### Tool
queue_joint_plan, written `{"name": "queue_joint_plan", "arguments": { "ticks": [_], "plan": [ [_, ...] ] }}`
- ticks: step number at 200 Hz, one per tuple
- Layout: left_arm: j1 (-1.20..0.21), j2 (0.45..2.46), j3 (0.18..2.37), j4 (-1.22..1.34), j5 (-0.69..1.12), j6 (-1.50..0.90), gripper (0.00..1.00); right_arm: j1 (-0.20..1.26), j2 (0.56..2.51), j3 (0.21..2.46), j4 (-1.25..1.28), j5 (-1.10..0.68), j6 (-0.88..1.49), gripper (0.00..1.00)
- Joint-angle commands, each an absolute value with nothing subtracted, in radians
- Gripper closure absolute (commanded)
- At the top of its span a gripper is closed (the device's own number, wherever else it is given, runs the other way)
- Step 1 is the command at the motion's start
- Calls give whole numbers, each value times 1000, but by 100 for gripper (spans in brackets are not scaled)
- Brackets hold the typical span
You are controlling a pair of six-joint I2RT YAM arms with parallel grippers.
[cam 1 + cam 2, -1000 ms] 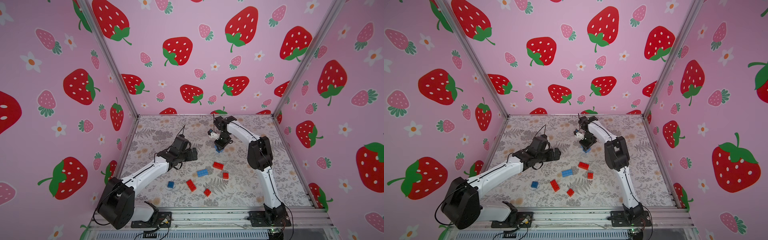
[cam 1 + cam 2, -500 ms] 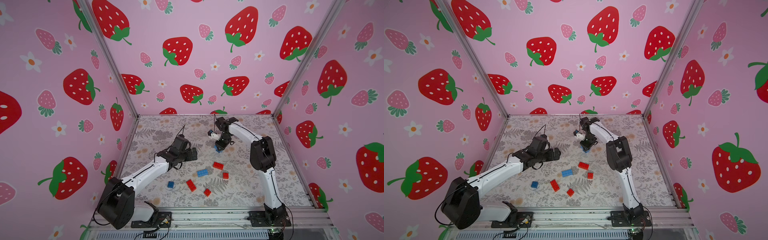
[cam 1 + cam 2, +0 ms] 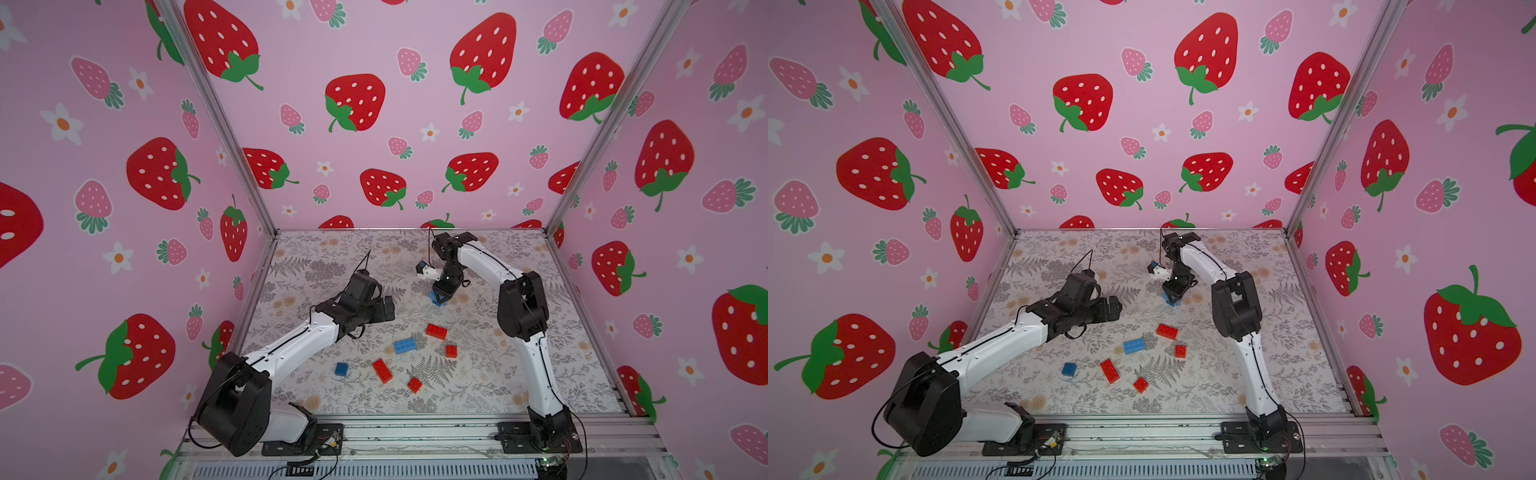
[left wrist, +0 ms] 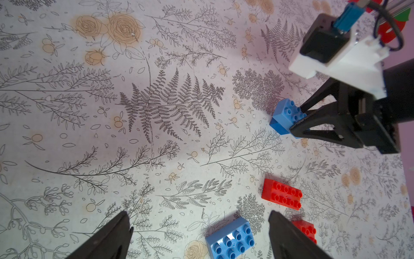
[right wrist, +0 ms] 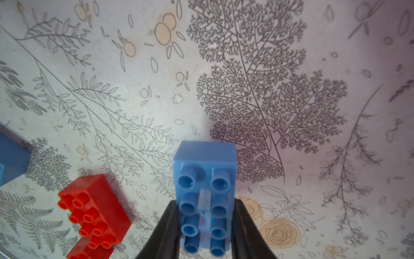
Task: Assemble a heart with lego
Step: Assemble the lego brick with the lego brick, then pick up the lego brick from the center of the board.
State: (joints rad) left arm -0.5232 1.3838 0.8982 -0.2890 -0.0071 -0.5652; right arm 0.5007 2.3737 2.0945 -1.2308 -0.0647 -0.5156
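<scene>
- No text, label, brand name, number or sign can be read in any view.

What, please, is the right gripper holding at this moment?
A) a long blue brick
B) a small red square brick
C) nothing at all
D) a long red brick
A: in the right wrist view the right gripper is closed on both long sides of a long blue brick.
</scene>
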Motion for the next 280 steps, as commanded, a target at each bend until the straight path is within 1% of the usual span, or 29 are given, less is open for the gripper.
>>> {"name": "queue_joint_plan", "arguments": {
  "ticks": [1, 28, 45, 54, 62, 91, 104, 110, 113, 118, 125, 148, 161, 193, 220, 242, 280],
  "plan": [
    [-518, 1389, 898, -292, -9, -559, 0, 513, 2500, 2002, -1290, 4, -493, 94],
    [-517, 1387, 889, -281, -12, -563, 0, 535, 2505, 1929, -1262, 53, -441, 94],
    [-515, 1384, 890, -277, -4, -567, 0, 536, 2467, 1906, -1227, 27, -405, 93],
    [-515, 1381, 891, -273, 3, -569, 0, 536, 2436, 1907, -1204, 15, -389, 90],
    [-515, 1379, 893, -273, 10, -569, 0, 537, 2405, 1918, -1193, 6, -378, 85],
    [-515, 1360, 892, -276, 14, -574, 0, 537, 2321, 1968, -1172, -13, -358, 63],
    [-515, 1351, 888, -276, 17, -577, 0, 536, 2287, 1978, -1161, -12, -351, 55],
    [-515, 1346, 885, -276, 21, -580, 0, 535, 2270, 1976, -1152, -13, -341, 50],
    [-516, 1344, 885, -276, 21, -580, 0, 535, 2260, 1974, -1148, -14, -337, 43],
    [-515, 1339, 882, -276, 25, -582, 0, 535, 2243, 1969, -1143, -19, -330, 35],
    [-515, 1334, 878, -276, 28, -584, 0, 536, 2217, 1958, -1132, -33, -318, 29],
    [-515, 1311, 864, -276, 34, -589, 0, 533, 2107, 1852, -1049, -54, -254, 23],
    [-515, 1295, 857, -278, 37, -587, 0, 532, 2023, 1755, -980, -53, -199, 18],
    [-512, 1257, 838, -278, 43, -586, 0, 551, 1850, 1487, -853, -154, -89, 19],
    [-511, 1240, 825, -273, 44, -591, 0, 586, 1753, 1316, -789, -161, -40, 19],
    [-511, 1243, 817, -263, 43, -602, 0, 621, 1745, 1256, -730, -164, -21, 20],
    [-511, 1247, 814, -261, 43, -615, 0, 678, 1835, 1267, -700, -94, -19, 23]
  ]
}}
